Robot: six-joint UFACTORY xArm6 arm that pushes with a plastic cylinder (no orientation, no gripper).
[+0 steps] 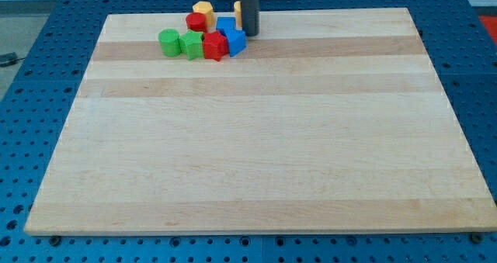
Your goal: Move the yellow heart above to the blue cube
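Observation:
A cluster of blocks lies near the board's top edge. A yellow block (203,10) sits at the cluster's top. A second yellow block (238,13) shows only as a sliver, hidden behind my rod; I cannot tell which of the two is the heart. A blue triangular block lies at the cluster's right end, with the blue cube (225,24) just above and left of it. My tip (250,35) rests on the board right beside the blue triangular block's upper right side, below the hidden yellow block.
A red cylinder (196,22) sits below the first yellow block. A red block (214,46), a green block (191,44) and a green cylinder (168,42) form a row to the blue triangular block's left. The wooden board (256,154) lies on a blue perforated table.

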